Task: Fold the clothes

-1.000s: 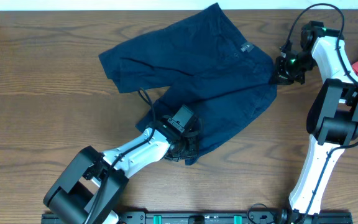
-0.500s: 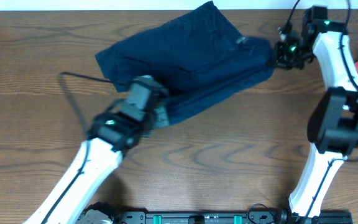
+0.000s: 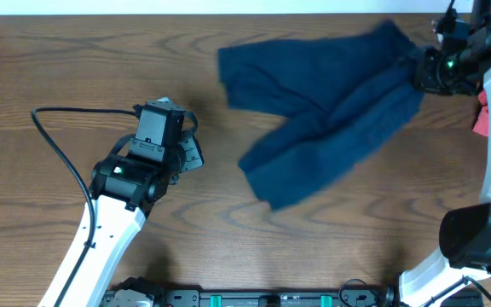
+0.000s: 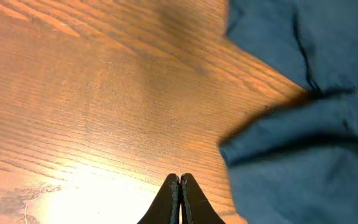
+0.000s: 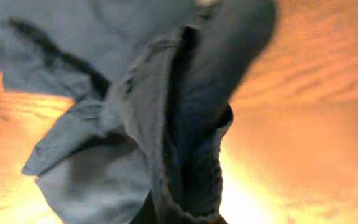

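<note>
Clothes (image 3: pixel 331 128) bunched, edge clamped in right fingers (image 3: pixel 424 75); left fingers (image 4: pixel 171 205) pressed together, empty, above table (image 4: pixel 73 93).

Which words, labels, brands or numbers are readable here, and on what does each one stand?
No text can be read.
The clothes show only a pale patch at the top edge of the right wrist view, too blurred to read.
The table bears none.
</note>
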